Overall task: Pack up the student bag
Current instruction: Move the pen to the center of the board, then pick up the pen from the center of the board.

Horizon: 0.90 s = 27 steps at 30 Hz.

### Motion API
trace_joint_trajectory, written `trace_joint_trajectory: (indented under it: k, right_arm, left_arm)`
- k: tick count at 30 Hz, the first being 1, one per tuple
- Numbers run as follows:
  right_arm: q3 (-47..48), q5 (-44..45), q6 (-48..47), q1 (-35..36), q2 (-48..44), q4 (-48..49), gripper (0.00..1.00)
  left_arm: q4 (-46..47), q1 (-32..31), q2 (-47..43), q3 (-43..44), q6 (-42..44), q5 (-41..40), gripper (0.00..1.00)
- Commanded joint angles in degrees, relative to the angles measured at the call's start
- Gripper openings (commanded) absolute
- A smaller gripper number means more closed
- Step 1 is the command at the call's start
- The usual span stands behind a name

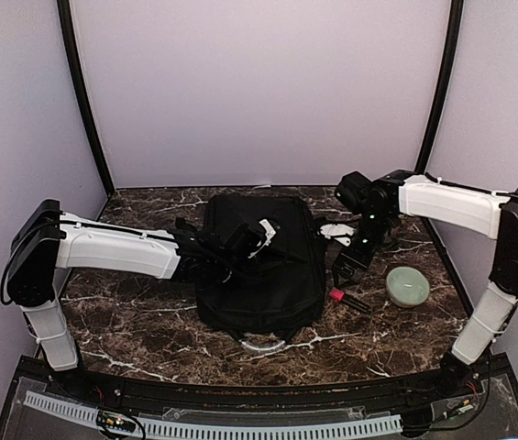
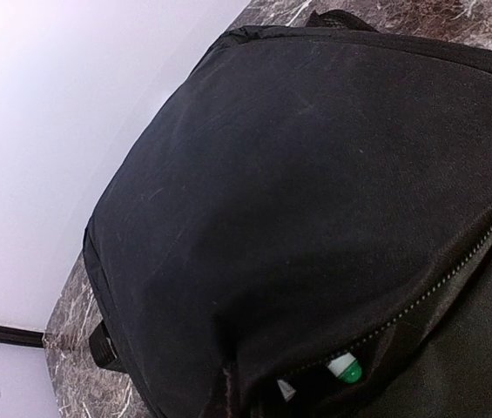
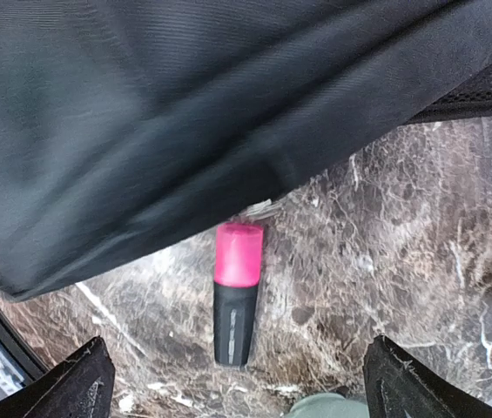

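The student bag is a large black backpack lying flat mid-table, its grey loop handle towards me. My left gripper rests on the bag's top; its fingers are hidden in the left wrist view, where the fabric puckers up as if pinched. A zip gap there shows a white item with a green tip inside. My right gripper is open and empty, its fingertips spread wide either side of a pink-capped black highlighter lying on the table by the bag's right edge.
A pale green bowl stands right of the highlighter. The table is dark marble, with lilac walls at the back and both sides.
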Motion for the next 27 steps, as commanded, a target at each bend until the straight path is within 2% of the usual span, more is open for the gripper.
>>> trace_joint_trajectory:
  k: [1,3,5,11,17,27]
  right_arm:
    - [-5.93,-0.84,-5.44,0.60,-2.34,2.25,1.00]
    - [-8.90,-1.89,-6.12,0.60,-3.57,4.33,0.98]
    - [-12.93,-2.74,-6.34,0.73,-5.44,7.95,0.92]
    - [-19.73,3.83,-2.99,1.07,-8.11,18.27,0.62]
    - [-22.06,5.23,-2.02,1.26,-4.69,20.79,0.50]
    - [-23.02,3.11,-2.08,1.32,-2.11,20.10,0.48]
  left_arm:
    - [1.26,-0.54,0.10,2.09,-1.45,1.46,0.00]
    - [1.00,-0.59,0.15,2.22,-1.77,1.73,0.00]
    - [0.94,-0.63,0.21,2.27,-1.80,1.74,0.00]
    - [0.94,-0.72,0.32,2.27,-1.85,1.67,0.00]
    - [0.46,-0.75,0.84,2.53,-2.24,2.36,0.00]
    - [0.45,-0.76,1.10,2.59,-1.98,1.82,0.00]
